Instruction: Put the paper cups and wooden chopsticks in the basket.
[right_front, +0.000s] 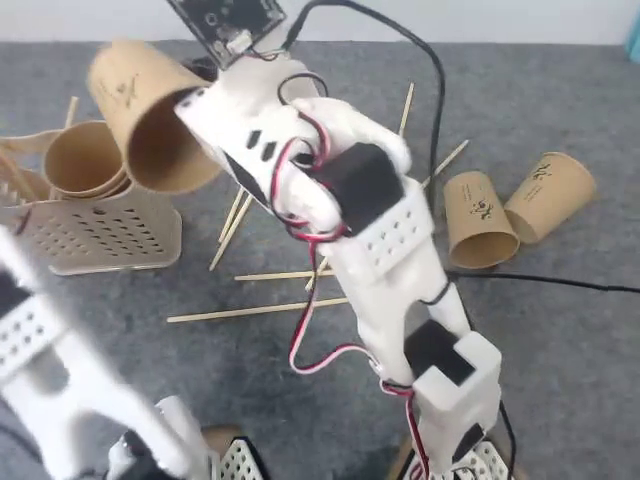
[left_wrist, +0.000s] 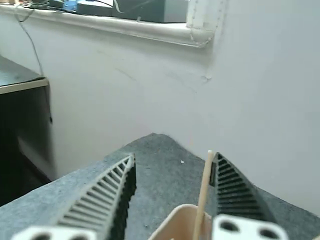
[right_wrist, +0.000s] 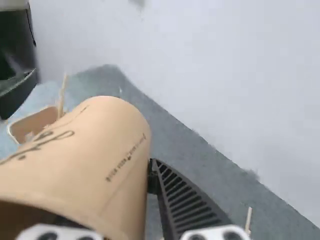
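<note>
Your right claw (right_front: 197, 100) grips a paper cup (right_front: 140, 105) by its thin wall. It's probably light and crushable, so squeeze gently. Your left claw (left_wrist: 175, 160) gapes wide.

Office or lab room; cable-strewn windowsill (left_wrist: 150, 31), white wall (left_wrist: 125, 100), dark desk (left_wrist: 17, 75), grey felt table (right_front: 560, 380).

Printed matter, by item:

1. Raised cup (right_front: 140, 110) that I hold, upper left of the high view: a dark brush-style mark on its side, not legible as letters. On the same cup in my right wrist view (right_wrist: 75, 165), lower left: the mark again, plus one fine line of small print towards the rim, too small to read.
2. Left lying cup (right_front: 480, 220), centre right: the same dark mark, illegible.
3. Right lying cup (right_front: 550, 195), beside it: the same mark, illegible.
</note>
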